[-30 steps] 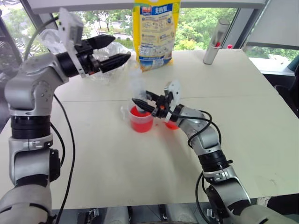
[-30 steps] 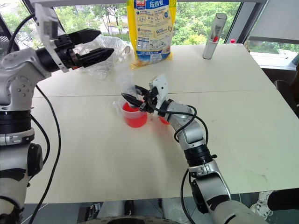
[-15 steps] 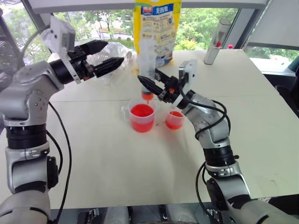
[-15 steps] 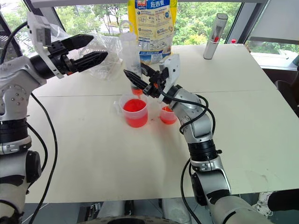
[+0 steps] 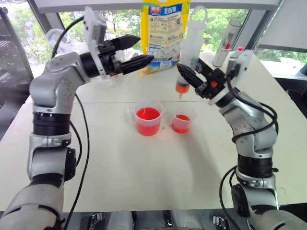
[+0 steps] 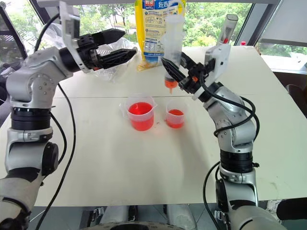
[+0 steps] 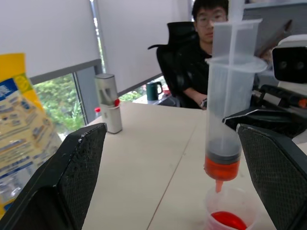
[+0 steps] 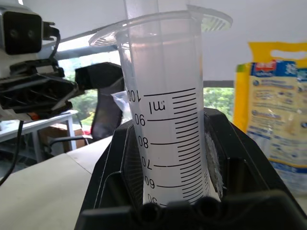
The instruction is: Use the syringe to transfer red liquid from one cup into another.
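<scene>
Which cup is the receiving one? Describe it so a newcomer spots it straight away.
On the white table, in front of the yellow bag, two clear cups stand side by side holding red liquid. The receiving one is the smaller cup, below the syringe: narrower than the beaker, with no handle.

Syringe [image 5: 188, 48] looking like clear smooth plastic w/ printed marks; both cups [image 5: 147, 120] [image 5: 181, 123] showing as clear glossy plastic; yellow bag [image 5: 163, 33] gleaming glossy; table [image 5: 144, 172] appearing matt; bottle [image 5: 225, 43] reading as brushed metal.
</scene>
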